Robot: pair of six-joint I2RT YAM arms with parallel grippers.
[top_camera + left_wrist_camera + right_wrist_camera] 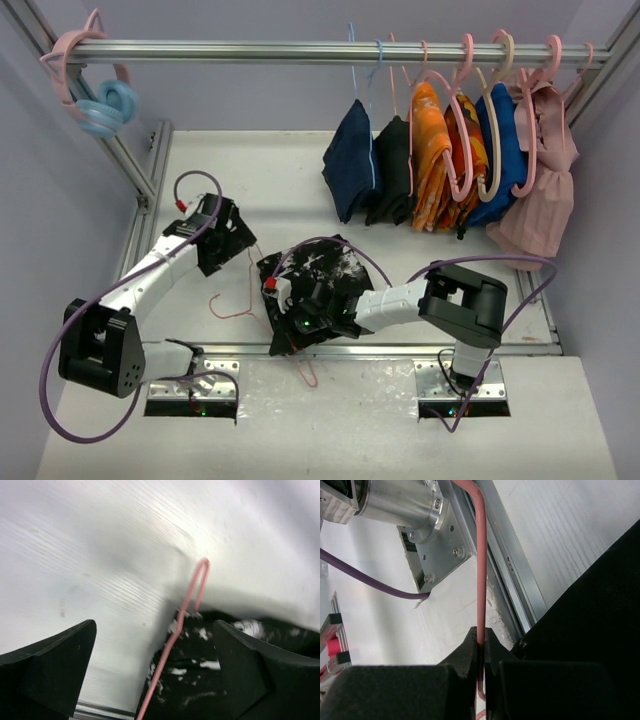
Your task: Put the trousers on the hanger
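The black trousers with white splatter lie crumpled on the table in front of the arms. The thin pink hanger lies flat, partly under them, one corner past the table's front rail. My right gripper sits over the trousers' near edge and is shut on the hanger wire; black fabric lies beside it. My left gripper is open and empty just left of the trousers. In its wrist view, the gripper has a hanger corner and the trousers between its fingers.
A metal rail runs across the back, holding several hangers with navy, black, orange, blue and pink garments at the right. Pink hangers and blue rings hang at its left end. An aluminium frame post stands left.
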